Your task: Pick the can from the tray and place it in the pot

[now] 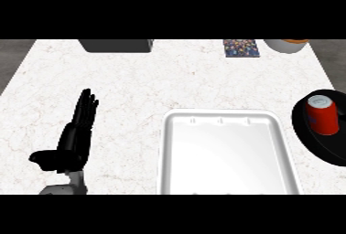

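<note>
My left hand (73,137) rests on the white bench (135,73), at the left side. Its fingers (86,105) are straight and pressed together, pointing away from me, and they hold nothing. My right hand does not show. The red can (322,115) stands upright inside the black pot (307,130) at the right edge. The white tray (228,155) lies just beside the pot, near me. Far away on the bench sit a dark box (116,45), a colorful packet (241,48) and a white bowl (287,45).
</note>
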`<state>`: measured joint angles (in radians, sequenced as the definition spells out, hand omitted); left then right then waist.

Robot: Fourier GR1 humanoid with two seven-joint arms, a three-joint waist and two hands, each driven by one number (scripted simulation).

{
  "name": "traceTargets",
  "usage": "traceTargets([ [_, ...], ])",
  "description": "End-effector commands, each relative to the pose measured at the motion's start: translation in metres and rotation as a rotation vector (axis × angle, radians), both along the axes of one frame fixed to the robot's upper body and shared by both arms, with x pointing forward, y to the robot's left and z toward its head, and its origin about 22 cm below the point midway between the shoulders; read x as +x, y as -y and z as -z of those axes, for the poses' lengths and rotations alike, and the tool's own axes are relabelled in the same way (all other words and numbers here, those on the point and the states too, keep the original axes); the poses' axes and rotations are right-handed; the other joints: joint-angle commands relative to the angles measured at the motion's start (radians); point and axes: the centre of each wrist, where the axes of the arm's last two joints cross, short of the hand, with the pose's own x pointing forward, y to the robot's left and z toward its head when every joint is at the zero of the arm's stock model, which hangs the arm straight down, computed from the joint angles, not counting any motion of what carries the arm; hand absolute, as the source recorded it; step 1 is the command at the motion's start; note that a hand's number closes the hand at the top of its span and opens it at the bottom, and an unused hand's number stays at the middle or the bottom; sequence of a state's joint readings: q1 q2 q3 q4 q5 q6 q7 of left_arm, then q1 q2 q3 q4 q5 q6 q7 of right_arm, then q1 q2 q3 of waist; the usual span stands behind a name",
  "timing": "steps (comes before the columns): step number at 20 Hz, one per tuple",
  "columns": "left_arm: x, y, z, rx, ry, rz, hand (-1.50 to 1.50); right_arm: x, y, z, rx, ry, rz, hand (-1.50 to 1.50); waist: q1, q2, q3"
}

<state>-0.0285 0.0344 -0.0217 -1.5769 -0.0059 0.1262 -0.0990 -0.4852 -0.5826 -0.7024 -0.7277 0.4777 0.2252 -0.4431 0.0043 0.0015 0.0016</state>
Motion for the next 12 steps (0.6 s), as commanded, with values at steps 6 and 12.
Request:
traceTargets([
  [6, 0.004, 0.003, -0.01, 0.0, 0.013, 0.007, 0.0, -0.049, 0.065, -0.001, 0.188, 0.111, 0.134, -1.5, 0.015, 0.008, 0.002],
  [12, 0.007, -0.001, -0.004, 0.005, 0.004, 0.017, 0.0, -0.07, 0.092, -0.024, 0.218, 0.205, 0.106, -1.5, 0.019, 0.011, 0.004],
])
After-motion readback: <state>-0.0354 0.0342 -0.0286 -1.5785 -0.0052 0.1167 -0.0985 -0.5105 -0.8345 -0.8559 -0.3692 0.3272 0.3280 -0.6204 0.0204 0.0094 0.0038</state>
